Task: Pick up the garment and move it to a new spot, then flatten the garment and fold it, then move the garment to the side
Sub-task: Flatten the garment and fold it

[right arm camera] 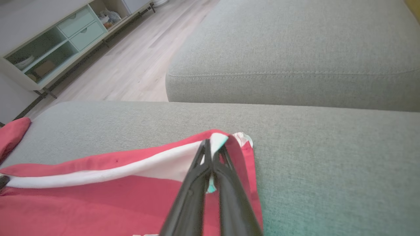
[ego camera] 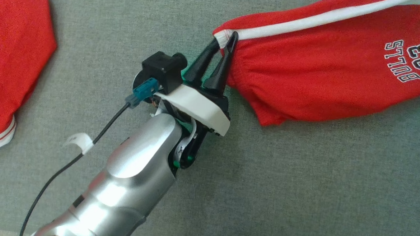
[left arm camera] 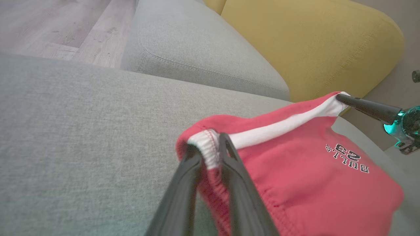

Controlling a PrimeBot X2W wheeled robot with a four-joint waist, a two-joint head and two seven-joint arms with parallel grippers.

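Note:
The garment (ego camera: 324,66) is a red pair of shorts with a white side stripe and "BULLS 23" print, stretched across the grey sofa seat (ego camera: 299,191). My left gripper (ego camera: 225,39) stands at its left corner. Its fingers are slightly parted, open, with the white hem lying between them (left arm camera: 206,144). My right gripper (right arm camera: 211,147) is shut on the opposite corner of the white stripe, and it also shows at the far end of the garment (left arm camera: 295,157) as the right gripper (left arm camera: 341,97). The stripe edge of the garment (right arm camera: 98,196) runs taut between the two.
A second red garment (ego camera: 8,50) with white trim lies at the left edge of the seat. A yellow cushion (left arm camera: 311,42) stands behind the seat. Another grey seat cushion (right arm camera: 295,59) adjoins, with wooden floor (right arm camera: 137,65) and a low cabinet (right arm camera: 49,49) beyond.

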